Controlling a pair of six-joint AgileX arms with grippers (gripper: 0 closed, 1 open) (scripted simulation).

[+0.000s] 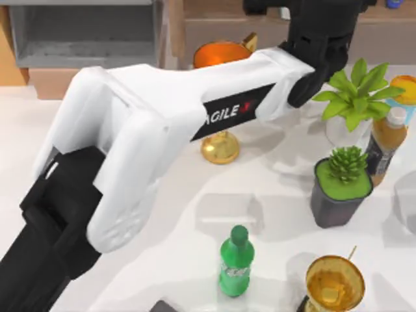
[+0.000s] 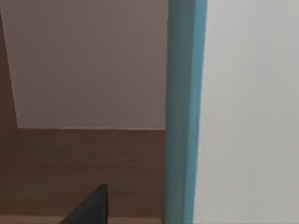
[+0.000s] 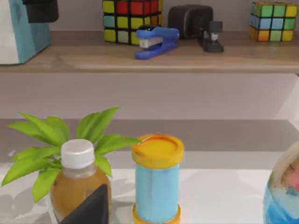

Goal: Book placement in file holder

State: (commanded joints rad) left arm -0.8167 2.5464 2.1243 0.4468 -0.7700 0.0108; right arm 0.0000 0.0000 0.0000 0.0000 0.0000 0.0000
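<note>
Left gripper (image 1: 325, 26) reaches over wooden shelf unit (image 1: 214, 19) at table's far edge; fingers' state: cannot tell. Book (image 2: 184, 112) stands upright close before left wrist camera, above brown shelf board. File holder (image 1: 78, 32) far left. Gold trophy (image 1: 221, 146) beneath arm.

The one thing I can read is the white lettering "AGILE", followed by a red mark, on the black strip (image 1: 229, 112) along the white forearm of my left arm (image 1: 162, 123) in the top view. The label on the green bottle (image 1: 234, 262) is too small to make out, and nothing else carries readable text.
</note>
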